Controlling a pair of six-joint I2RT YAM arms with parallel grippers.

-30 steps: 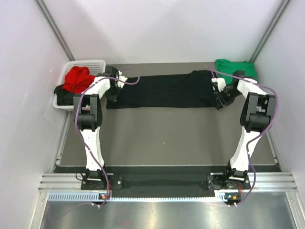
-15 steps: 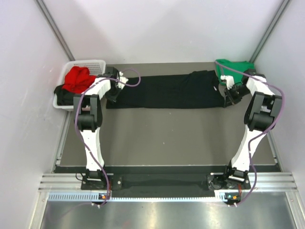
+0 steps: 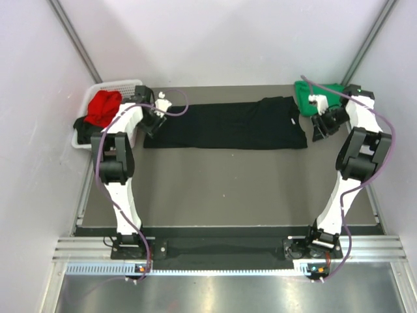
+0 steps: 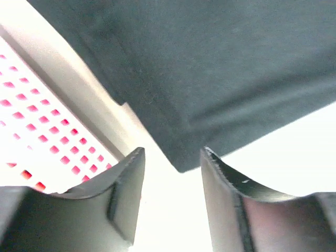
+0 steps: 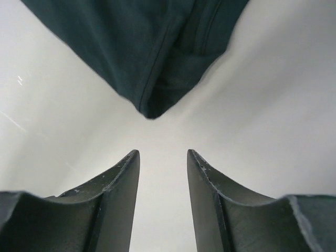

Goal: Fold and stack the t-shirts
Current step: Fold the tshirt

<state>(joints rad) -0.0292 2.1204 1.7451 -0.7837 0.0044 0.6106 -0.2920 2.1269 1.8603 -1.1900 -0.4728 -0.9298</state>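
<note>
**A:** Overhead view. What form does the black shirt (image 3: 228, 124) take?

**B:** A long, flat band, lying across the far part of the table (image 3: 215, 189), with one end near each gripper. A green shirt (image 3: 322, 91) lies at the far right corner, just beside the band's right end. A red shirt (image 3: 104, 107) sits heaped in the basket (image 3: 124, 85) at far left, with black cloth (image 3: 83, 125) draped at the basket's near side.

**A:** Left wrist view. State of the left gripper (image 4: 170, 155)?

**B:** Jaws parted, nothing clamped. The band's left corner points into the mouth of the gap; whether it touches the fingers cannot be told. The basket's lattice shows to the left, red behind it.

**A:** Right wrist view. State of the right gripper (image 5: 163, 155)?

**B:** Jaws likewise parted and empty. The band's right corner, its seams visible, lies just ahead of the fingertips and apart from them, with bare table between.
</note>
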